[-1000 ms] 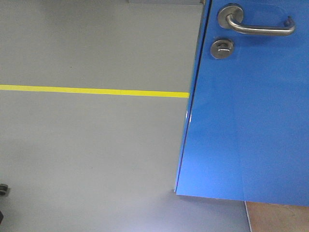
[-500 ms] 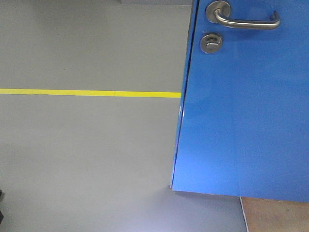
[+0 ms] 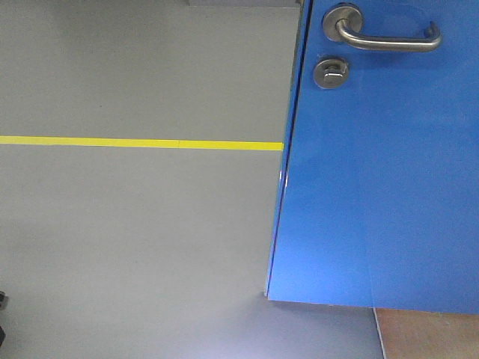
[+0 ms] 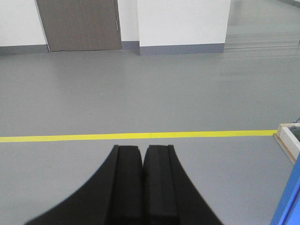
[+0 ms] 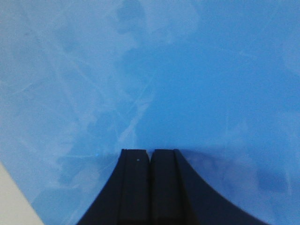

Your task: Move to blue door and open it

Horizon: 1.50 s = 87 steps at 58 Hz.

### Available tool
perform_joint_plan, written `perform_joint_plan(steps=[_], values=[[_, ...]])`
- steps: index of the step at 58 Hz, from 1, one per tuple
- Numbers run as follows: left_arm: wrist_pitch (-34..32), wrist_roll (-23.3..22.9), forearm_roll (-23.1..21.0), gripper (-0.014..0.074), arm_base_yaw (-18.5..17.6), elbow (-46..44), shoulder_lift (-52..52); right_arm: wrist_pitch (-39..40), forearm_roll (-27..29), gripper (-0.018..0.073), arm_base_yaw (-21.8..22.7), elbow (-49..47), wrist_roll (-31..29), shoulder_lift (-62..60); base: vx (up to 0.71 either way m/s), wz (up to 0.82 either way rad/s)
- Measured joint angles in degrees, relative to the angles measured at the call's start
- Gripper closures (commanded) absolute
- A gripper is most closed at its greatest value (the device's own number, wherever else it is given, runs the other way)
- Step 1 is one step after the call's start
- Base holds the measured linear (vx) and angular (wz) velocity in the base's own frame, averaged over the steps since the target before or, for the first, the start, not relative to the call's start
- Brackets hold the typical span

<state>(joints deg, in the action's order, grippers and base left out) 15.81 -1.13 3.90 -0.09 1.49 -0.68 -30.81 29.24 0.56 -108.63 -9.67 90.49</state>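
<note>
1. Starting at your left: the left gripper (image 4: 142,187) has its black jaws clenched together on nothing. It points over bare grey floor (image 3: 135,224) crossed by a yellow tape line (image 3: 142,143), towards a far white wall with a brown door (image 4: 79,23).
2. Only a sliver of the blue door (image 3: 374,187) shows at the lower right corner of the left wrist view, so the door lies off to this arm's right, well apart from its jaws.
3. In the front view, the door fills the right half. Its free edge runs top to bottom, leaning slightly, with open floor to its left.
4. High on the panel sits the silver lever handle (image 3: 385,36), its long axis horizontal and the lever reaching right from a round rosette near the edge. Just below the rosette is the round thumb-turn lock (image 3: 331,73).
5. At your right, the right gripper (image 5: 150,187) also has its jaws pressed together, holding nothing. It faces the door close up; glossy blue with faint reflections fills the view.
6. You should judge the right arm the nearer one. No handle shows in its view, so it likely lies above the jaws.
7. The panel looks smooth, flat and slippery; the brushed-metal handle is a rounded bar, the better purchase.
</note>
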Motion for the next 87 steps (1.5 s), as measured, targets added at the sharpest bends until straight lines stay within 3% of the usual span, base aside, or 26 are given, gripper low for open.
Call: perform_joint_plan(steps=[30, 43, 50, 63, 71, 79, 87], values=[[0.0, 0.0, 0.0, 0.0524, 0.0, 0.0, 0.0, -0.2, 0.0, 0.0547, 0.0, 0.0, 0.0, -0.4, 0.00, 0.00], [0.0, 0.0, 0.0, 0.0524, 0.0, 0.0, 0.0, -0.8, -2.2, 0.0547, -0.8, 4.2, -1.4, -9.9, 0.00, 0.00], [0.0, 0.0, 0.0, 0.0524, 0.0, 0.0, 0.0, 3.4, -4.8, 0.0547, -1.3, 16.0, -5.9, -22.8, 0.00, 0.00], [0.0, 0.0, 0.0, 0.0524, 0.0, 0.0, 0.0, 16.1, -6.9, 0.0547, -1.3, 52.6, -14.2, -47.0, 0.00, 0.00], [0.0, 0.0, 0.0, 0.0524, 0.0, 0.0, 0.0, 19.8, -6.9, 0.0547, -1.3, 71.4, -15.6, -62.2, 0.00, 0.00], [0.0, 0.0, 0.0, 0.0524, 0.0, 0.0, 0.0, 20.8, -5.2, 0.0547, -1.3, 83.2, -15.2, -74.8, 0.00, 0.00], [0.0, 0.0, 0.0, 0.0524, 0.0, 0.0, 0.0, 19.4, -3.3, 0.0547, -1.3, 88.3, -14.8, -81.6, 0.00, 0.00]])
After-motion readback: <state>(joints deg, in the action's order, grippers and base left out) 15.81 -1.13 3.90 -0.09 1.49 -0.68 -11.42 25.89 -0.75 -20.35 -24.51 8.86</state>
